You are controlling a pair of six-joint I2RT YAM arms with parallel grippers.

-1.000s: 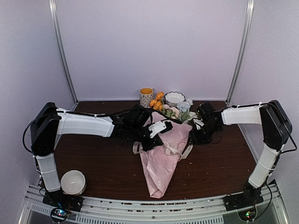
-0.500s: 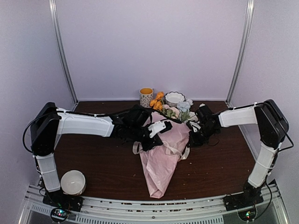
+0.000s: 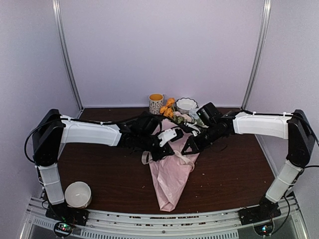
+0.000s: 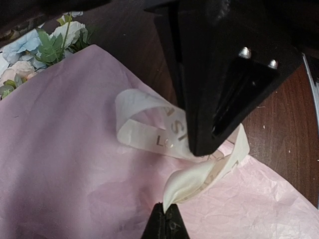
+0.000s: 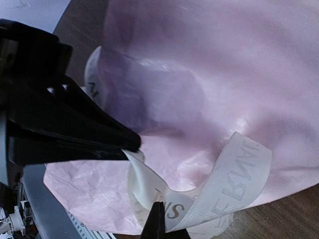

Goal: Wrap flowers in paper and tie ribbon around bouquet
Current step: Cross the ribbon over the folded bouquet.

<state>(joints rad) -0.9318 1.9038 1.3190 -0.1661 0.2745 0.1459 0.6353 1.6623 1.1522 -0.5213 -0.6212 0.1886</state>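
The left arm (image 3: 89, 133) and right arm (image 3: 259, 124) stretch low and inward, meeting over the bouquet (image 3: 169, 181). The left gripper (image 4: 165, 220) is pinched closed on the ribbon (image 4: 144, 139). The right gripper (image 5: 158, 219), almost tip to tip with it above the bouquet, clamps the same ribbon.

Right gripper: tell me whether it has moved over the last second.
Yes. In the top view the right gripper has swung left, from right of the scalloped bowl at the back to roughly in line with it, over the pink paper.
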